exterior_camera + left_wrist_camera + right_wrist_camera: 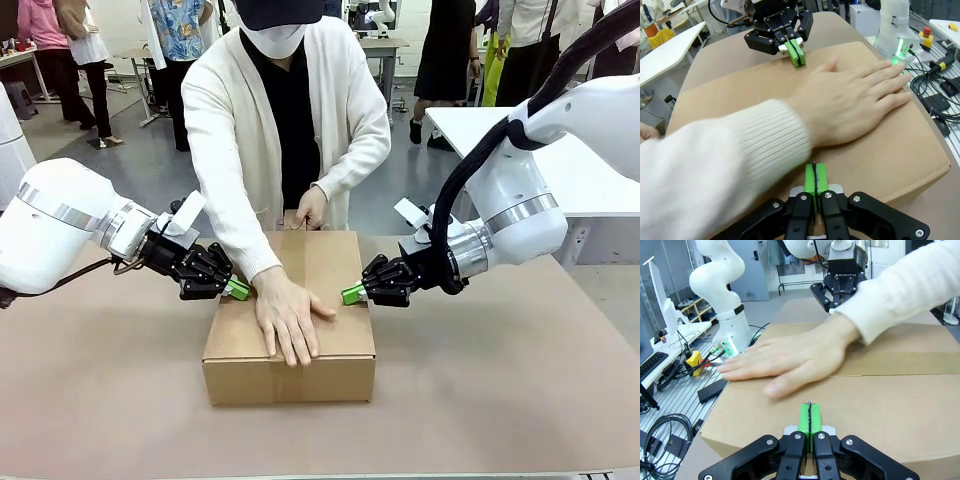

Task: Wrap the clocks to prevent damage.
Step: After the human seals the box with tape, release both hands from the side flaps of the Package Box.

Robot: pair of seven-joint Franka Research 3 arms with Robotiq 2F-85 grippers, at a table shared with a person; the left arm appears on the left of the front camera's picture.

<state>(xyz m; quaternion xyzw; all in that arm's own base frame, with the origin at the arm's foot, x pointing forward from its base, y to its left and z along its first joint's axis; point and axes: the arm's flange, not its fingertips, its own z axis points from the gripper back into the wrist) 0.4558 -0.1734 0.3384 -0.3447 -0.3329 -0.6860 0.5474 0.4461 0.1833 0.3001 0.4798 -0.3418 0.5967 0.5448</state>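
One cardboard box [290, 320] sits closed on the table [500, 400]. On its top flaps, a person's hand [288, 318] lies flat. At its left edge, my left gripper [237, 289] presses down, pads together, holding nothing. At its right edge, my right gripper [353, 294] does likewise. I cannot see the clocks.

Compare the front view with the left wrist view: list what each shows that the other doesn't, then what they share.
Front view alone: the left gripper's own arm. Left wrist view alone: cables and a red button beside the right arm's base. Both: the box, a flat hand on its top, and the right gripper shut at its edge.
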